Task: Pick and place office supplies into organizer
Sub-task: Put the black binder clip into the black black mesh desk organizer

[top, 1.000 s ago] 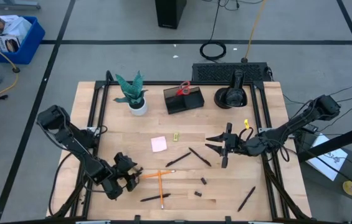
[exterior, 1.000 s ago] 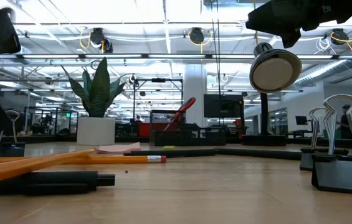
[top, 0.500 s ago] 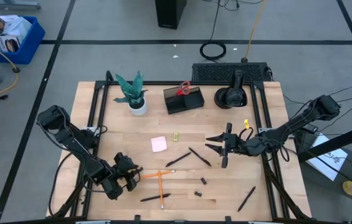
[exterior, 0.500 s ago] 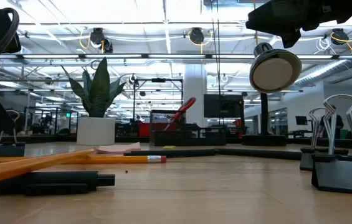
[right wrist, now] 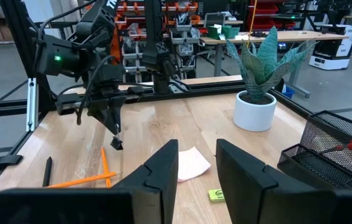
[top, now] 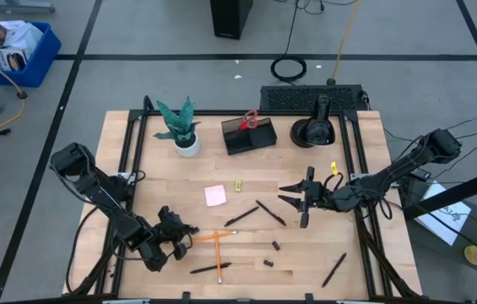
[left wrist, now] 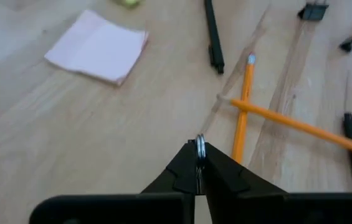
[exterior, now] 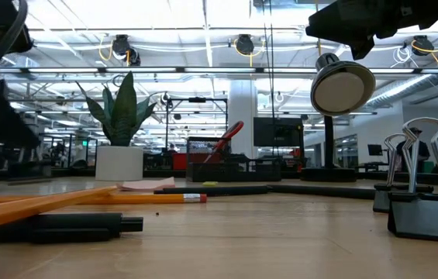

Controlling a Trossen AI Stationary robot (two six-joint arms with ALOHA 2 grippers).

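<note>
1. My left end effector [left wrist: 199,155] is pinched shut on the wire loop of a small black clip [right wrist: 117,144], at the near left part of the table [top: 137,169].
2. From the right wrist view, that clip hangs from the closed fingers low over the wood. I cannot tell whether it touches the surface.
3. Just beside it lie two orange pencils [top: 213,237], crossed over each other.
4. My right end effector [top: 288,195] sits at the right-centre of the table, with its fingers partly apart and nothing between them.
5. The organizer [top: 249,137] stands at the far edge, between the plant in a white pot [top: 181,128] and a black domed object [top: 312,131]. Red-handled scissors [top: 249,119] stick up out of it.
6. The pink sticky-note pad [top: 215,196] and a tiny yellow piece [top: 238,185] lie near the table's centre.
7. Black pens are scattered around. Two [top: 241,217] [top: 270,212] lie mid-table, one [top: 210,268] is by the near edge, and one [top: 333,269] is at the near right.
8. Two more little clips [top: 276,246] [top: 268,263] rest on the wood between the pencils and the near-right pen.
</note>
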